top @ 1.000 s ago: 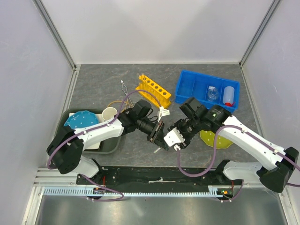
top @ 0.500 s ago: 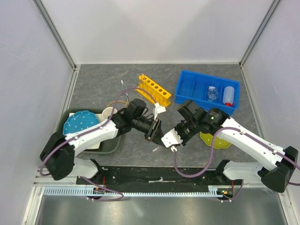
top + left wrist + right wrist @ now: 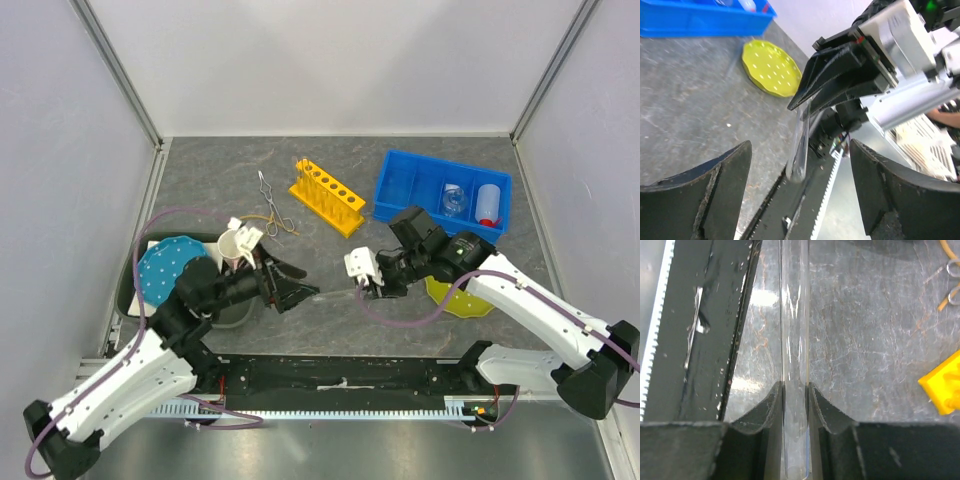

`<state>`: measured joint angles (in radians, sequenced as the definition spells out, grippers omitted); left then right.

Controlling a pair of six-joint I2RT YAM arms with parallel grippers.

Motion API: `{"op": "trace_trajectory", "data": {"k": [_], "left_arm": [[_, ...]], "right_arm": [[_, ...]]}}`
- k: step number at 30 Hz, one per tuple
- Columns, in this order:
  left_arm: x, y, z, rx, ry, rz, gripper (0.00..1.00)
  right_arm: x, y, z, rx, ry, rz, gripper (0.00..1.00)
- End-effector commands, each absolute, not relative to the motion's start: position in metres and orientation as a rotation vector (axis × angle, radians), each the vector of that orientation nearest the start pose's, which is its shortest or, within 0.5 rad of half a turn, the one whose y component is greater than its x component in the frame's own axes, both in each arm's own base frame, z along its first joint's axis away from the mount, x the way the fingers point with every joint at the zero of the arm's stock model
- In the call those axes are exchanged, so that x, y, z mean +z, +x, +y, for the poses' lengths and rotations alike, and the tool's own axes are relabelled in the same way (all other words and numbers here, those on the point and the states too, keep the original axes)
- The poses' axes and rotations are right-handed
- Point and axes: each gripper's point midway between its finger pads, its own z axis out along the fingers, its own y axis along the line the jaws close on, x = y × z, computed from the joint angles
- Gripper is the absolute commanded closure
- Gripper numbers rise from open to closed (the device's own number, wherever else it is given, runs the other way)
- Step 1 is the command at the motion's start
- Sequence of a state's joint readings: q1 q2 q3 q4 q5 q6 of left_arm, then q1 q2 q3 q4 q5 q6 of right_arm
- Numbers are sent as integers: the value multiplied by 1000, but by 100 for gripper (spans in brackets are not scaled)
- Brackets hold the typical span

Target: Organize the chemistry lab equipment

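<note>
At nine o'clock the grey tub (image 3: 235, 315) is holding a blue plate (image 3: 165, 265) and mug (image 3: 235, 243). My left fingers (image 3: 700, 195) are standing apart by the clear rod (image 3: 792, 315), mid-bench. My right fingers (image 3: 767, 407) are clamping only one end, so I'm judging it could pivot or slip. At two o'clock the blue tray (image 3: 400, 185) is holding the flask (image 3: 455, 198) and bottle (image 3: 488, 203).

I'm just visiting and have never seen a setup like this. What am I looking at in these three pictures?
Two robot arms work over a table. One picture looks down from above; the others come from a camera on each wrist. The right gripper pinches a thin clear rod; the left gripper is open, empty, facing it. On the table: a yellow holed rack, metal tongs, a mug, a blue plate, a yellow-green plate, and a blue bin holding a tiny flask and a white bottle.
</note>
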<state>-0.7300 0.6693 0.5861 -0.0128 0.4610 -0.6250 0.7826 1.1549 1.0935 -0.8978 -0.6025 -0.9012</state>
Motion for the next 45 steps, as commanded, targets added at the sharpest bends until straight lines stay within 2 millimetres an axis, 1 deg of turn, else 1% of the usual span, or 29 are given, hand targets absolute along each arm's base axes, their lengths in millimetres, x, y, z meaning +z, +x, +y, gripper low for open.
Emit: {"op": "trace_trajectory", "data": {"k": [1,2,3,4,5,6,7,9,10,12,13,14,16,17,19,20,23,26,31,34,35,36,38,39,41,42,43,44,45], "left_arm": [[285,167,-230,-1254,241,1579,15],[286,168,-228,-1246,228,1570,15],[289,168,-225,-1247,214,1551,14],[289,171,-224,-1249,181,1540,14],[290,172,-223,-1259,162,1523,15],[291,176,-222,-1260,137,1513,15],[292,178,-223,-1288,103,1492,15],[289,183,-226,-1307,68,1487,15],[283,189,-230,-1318,31,1511,15],[289,193,-234,-1345,14,1482,15],[284,199,-239,-1348,-6,1511,15],[292,201,-241,-1366,-9,1478,16],[296,205,-246,-1390,-22,1471,16],[292,209,-251,-1390,-26,1486,17],[300,213,-255,-1405,-33,1476,21],[295,217,-258,-1398,-35,1499,22],[296,220,-263,-1405,-42,1511,32],[292,220,-265,-1409,-46,1530,44],[289,218,-267,-1417,-40,1562,55],[291,216,-270,-1430,-24,1571,66],[290,215,-270,-1430,-21,1581,76],[291,215,-271,-1430,-20,1583,82],[288,216,-270,-1417,-17,1599,91],[291,216,-270,-1408,-15,1597,92],[287,218,-266,-1353,2,1623,93],[291,221,-263,-1306,20,1620,94],[292,223,-260,-1269,31,1625,94],[294,224,-256,-1229,42,1626,94],[291,230,-249,-1131,62,1658,94]], "right_arm": [[216,158,268,984,-1607,1598,83],[221,154,271,1076,-1576,1595,83],[224,167,271,1101,-1508,1617,82],[226,169,272,1163,-1435,1678,82],[227,170,273,1208,-1403,1695,82],[230,175,275,1246,-1374,1685,82],[231,174,276,1289,-1343,1709,82],[232,176,280,1335,-1321,1697,82],[233,175,281,1361,-1298,1714,82],[230,177,282,1372,-1283,1713,82],[229,177,282,1376,-1279,1717,82],[227,177,282,1382,-1271,1726,82],[227,178,281,1381,-1264,1721,82],[226,177,281,1385,-1258,1724,82],[225,177,281,1385,-1253,1723,81],[223,176,280,1389,-1251,1725,81],[223,177,280,1385,-1245,1723,81],[222,179,279,1385,-1238,1727,81],[218,181,280,1380,-1238,1735,81],[216,184,280,1370,-1238,1736,81],[216,183,280,1368,-1240,1735,80],[216,184,280,1365,-1239,1737,80],[217,185,279,1353,-1248,1723,75],[217,185,277,1346,-1245,1727,65],[219,193,272,1305,-1233,1727,54],[221,197,268,1276,-1227,1728,43],[227,203,266,1245,-1224,1714,38],[225,214,255,1189,-1186,1752,34],[226,223,249,1135,-1188,1740,28]]}}
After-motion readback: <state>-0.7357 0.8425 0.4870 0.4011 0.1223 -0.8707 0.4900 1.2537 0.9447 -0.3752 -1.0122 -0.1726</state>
